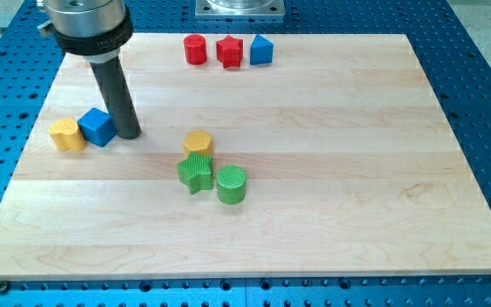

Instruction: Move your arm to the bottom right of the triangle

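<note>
A blue triangle block (pixel 261 49) sits near the view's top, at the right end of a row with a red star (pixel 229 52) and a red cylinder (pixel 195 49). My tip (pixel 127 133) rests on the board at the view's left, far to the lower left of the triangle. It stands just right of a blue cube (pixel 97 126), close to it or touching it.
A yellow block (pixel 66 134) lies left of the blue cube. Near the middle a yellow hexagon (pixel 198 143), a green star (pixel 195 172) and a green cylinder (pixel 231 184) cluster together. The wooden board (pixel 356 170) lies on a blue perforated table.
</note>
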Controlling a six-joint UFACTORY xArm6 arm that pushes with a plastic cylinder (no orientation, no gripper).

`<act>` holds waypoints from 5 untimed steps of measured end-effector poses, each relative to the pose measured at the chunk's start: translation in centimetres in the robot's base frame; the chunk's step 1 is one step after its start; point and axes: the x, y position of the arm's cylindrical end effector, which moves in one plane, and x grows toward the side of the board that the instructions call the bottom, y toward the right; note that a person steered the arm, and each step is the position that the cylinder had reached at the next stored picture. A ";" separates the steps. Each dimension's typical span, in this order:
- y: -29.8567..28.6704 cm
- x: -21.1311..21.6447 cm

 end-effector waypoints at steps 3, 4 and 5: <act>17.4 -7.4; 22.6 -11.8; 23.9 -15.5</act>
